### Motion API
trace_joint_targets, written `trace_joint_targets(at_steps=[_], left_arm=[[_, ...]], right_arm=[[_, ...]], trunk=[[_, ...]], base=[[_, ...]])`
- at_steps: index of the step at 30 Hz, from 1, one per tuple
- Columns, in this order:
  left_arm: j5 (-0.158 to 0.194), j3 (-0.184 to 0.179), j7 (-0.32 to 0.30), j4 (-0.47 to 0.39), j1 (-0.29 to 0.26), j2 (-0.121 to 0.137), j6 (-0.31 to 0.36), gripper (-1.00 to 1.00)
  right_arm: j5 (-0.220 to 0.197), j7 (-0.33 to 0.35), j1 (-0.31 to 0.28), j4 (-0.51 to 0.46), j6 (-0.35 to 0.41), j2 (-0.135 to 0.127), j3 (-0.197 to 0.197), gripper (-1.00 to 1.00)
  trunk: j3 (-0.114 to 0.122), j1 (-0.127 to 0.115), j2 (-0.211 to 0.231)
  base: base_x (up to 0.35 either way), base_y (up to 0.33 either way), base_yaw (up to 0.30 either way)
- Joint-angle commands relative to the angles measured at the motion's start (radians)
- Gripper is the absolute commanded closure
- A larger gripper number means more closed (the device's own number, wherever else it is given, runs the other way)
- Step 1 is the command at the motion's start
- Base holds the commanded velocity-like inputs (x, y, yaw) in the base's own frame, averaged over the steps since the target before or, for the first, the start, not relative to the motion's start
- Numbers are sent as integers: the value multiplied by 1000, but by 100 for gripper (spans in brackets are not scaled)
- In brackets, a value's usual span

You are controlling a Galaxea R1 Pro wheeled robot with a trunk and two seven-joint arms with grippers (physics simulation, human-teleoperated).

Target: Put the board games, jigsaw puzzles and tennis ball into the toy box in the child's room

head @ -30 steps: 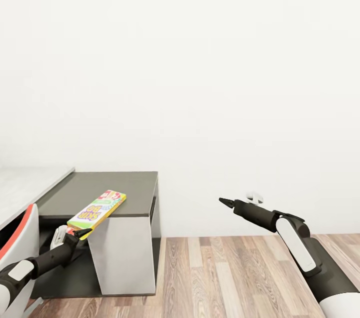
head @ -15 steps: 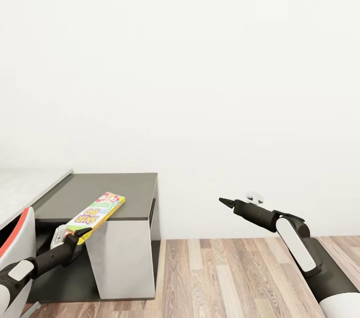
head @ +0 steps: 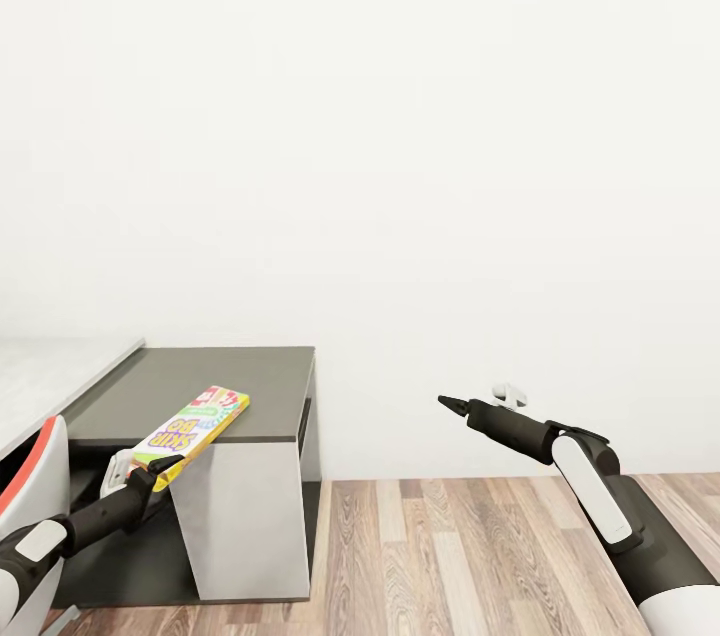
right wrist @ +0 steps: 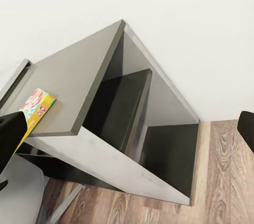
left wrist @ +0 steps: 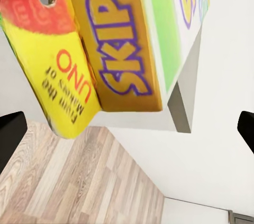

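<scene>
One board game (head: 194, 423), the yellow SKIP-BO box, is in view, with its near end close to the left end effector (head: 150, 468) and angled up over the front edge of the dark grey side unit (head: 240, 378) that joins the pale bench (head: 50, 376) at the left. From the head camera the black fingers look close to the box's lower end, but they are wide open and not around it; the left wrist camera has the box (left wrist: 121, 39) close to the lens, with printed faces and a red-and-yellow hang tab showing. The right end effector (head: 452, 404) hovers over the wood floor (head: 480, 546), well apart from the furniture, holding nothing; whether its fingers are parted I cannot tell from these angles.

The box looks like thin printed card, so I judge it light and fairly stiff, though its glossy faces may be slippery and a hard squeeze could dent them. Gripped at one end it acts as a long lever (a sharp swing could twist it in the fingers). A hold across the narrow width nearer the middle would be steadier.
</scene>
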Motion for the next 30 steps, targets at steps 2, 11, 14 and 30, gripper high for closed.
trace_joint_targets(at_steps=[2,11,14,30], left_arm=[[4,1,-1,0,-1,1,6,-100],[4,1,-1,0,-1,2,6,-100],[4,1,-1,0,0,3,5,-100],[4,2,-1,-1,0,4,5,-100]], right_arm=[[1,2,-1,0,3,-1,0,-100],[1,2,-1,0,3,0,2,-100],[1,2,-1,0,3,0,2,-100],[-1,1,-1,1,3,1,2,-100]], trunk=[[-1,0,-1],[-1,0,-1],[-1,0,-1],[-1,0,-1]], base=[[0,0,0],[0,0,0],[0,0,0],[73,0,0]])
